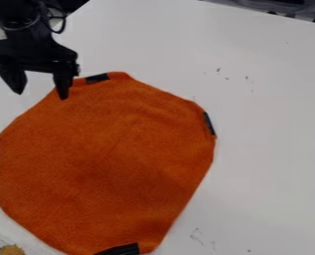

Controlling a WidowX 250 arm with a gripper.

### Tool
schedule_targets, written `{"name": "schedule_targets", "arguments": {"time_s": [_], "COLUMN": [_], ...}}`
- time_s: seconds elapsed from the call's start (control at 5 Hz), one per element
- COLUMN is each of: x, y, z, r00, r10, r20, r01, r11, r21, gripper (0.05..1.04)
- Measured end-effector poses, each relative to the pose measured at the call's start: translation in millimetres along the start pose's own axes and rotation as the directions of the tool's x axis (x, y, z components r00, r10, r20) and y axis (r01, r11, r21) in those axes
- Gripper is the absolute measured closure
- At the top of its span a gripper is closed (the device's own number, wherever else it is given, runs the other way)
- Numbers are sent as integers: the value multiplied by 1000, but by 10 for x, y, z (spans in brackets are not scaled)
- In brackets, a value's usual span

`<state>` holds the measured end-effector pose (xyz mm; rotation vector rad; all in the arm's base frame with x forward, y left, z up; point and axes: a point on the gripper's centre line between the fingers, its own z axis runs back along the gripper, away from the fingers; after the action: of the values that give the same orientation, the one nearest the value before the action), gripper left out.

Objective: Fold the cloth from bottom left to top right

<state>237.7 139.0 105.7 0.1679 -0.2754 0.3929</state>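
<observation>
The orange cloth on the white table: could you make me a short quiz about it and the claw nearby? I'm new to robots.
1. True or false: the two fingers of the claw are pressed together.
2. Pick one: where in the picture is the claw?
A) Upper left
B) Lower right
C) Right edge
3. Count: how many dark patches show along the edge of the orange cloth on the white table?

Key:
1. False, they are spread apart.
2. A
3. Four
</observation>
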Motion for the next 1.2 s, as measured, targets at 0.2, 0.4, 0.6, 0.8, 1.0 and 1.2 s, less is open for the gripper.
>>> {"name": "schedule_targets", "arguments": {"time_s": [0.2, 0.4, 0.6, 0.8, 1.0, 1.2], "x": [9, -71, -224, -388, -568, -671], "y": [188, 416, 645, 809, 913, 972], "z": [-118, -357, -647, -833, -925, -919], "r00": [998, 990, 980, 977, 974, 970], "r10": [60, 143, 197, 211, 210, 211], "r20": [7, 1, 0, -32, -85, -121], "r01": [-60, -143, -197, -209, -203, -203], "r11": [998, 990, 980, 976, 976, 976], "r21": [-7, 11, 30, 60, 75, 80], "gripper": [82, 82, 82, 82, 82, 82]}}
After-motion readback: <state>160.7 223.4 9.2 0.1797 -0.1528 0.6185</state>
